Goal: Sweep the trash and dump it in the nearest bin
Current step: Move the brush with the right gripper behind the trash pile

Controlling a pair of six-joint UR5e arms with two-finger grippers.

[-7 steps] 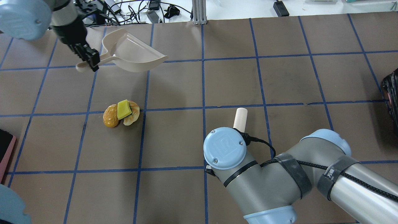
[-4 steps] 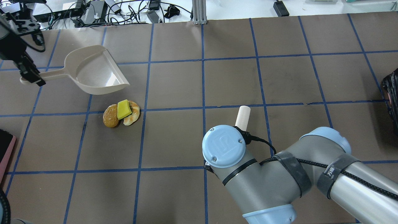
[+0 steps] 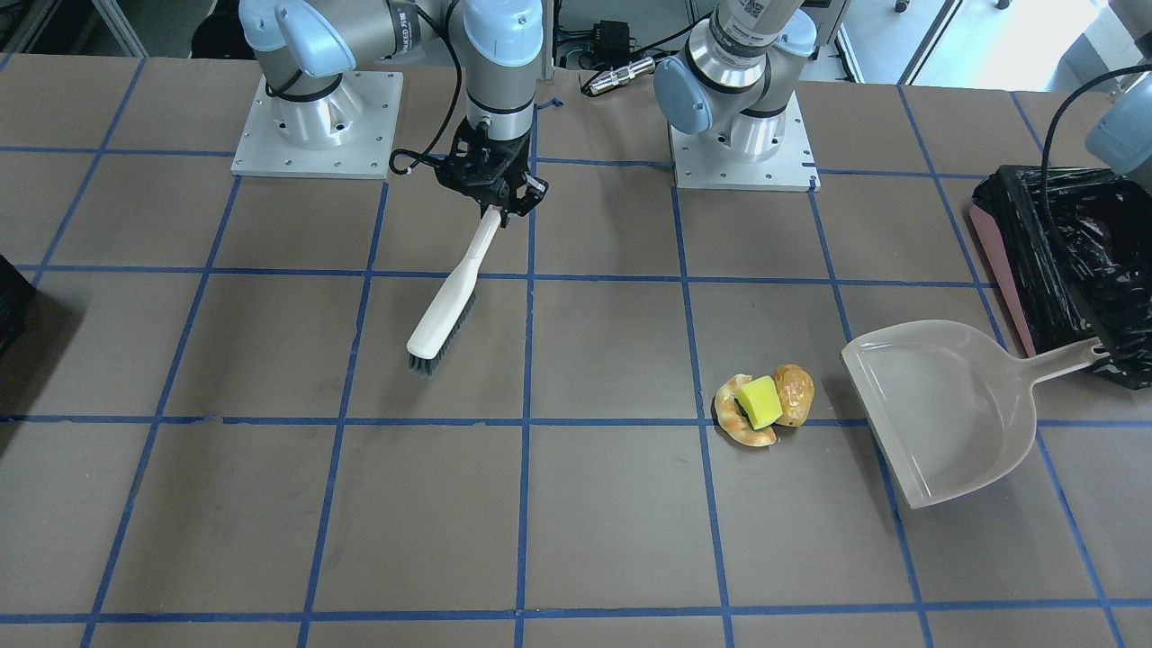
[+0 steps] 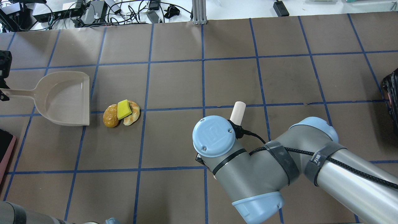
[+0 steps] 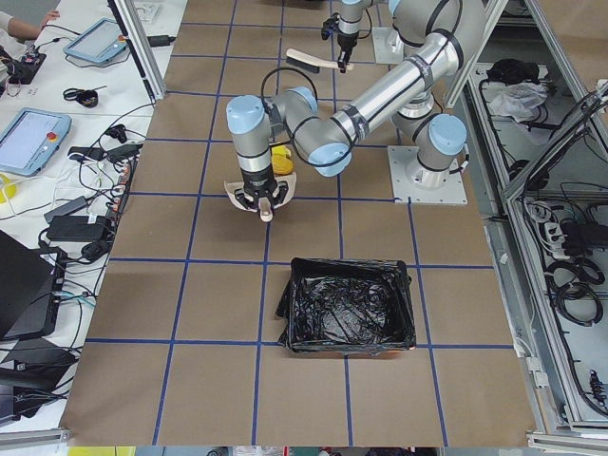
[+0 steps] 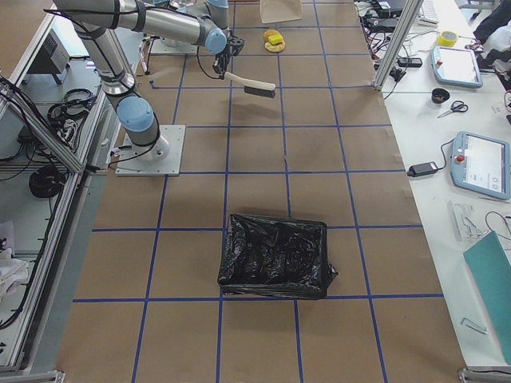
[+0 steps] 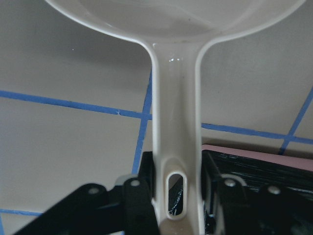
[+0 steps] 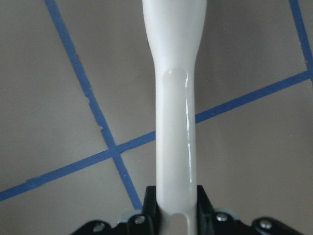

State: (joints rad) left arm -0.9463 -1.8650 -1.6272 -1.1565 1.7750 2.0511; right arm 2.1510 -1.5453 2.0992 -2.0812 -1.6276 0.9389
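Note:
The trash is a yellow-green block on a golden-brown roll and a tan crescent, left of the table's centre; it also shows in the front view. My left gripper is shut on the handle of the white dustpan, which is held well above the table with its open lip facing the trash, a small gap between them. My right gripper is shut on the white brush, held well to the right of the trash, bristles off the table. The pink bin with its black bag stands behind the dustpan's handle.
A second black-bagged bin stands at the table's opposite end and shows at the overhead view's right edge. Cables and electronics lie beyond the far table edge. Brown table with a blue tape grid lies between brush and trash.
My left gripper carried the dustpan from high at the far side down and leftward, turning it so its lip faces the trash. My right arm with the brush shifted slightly left.

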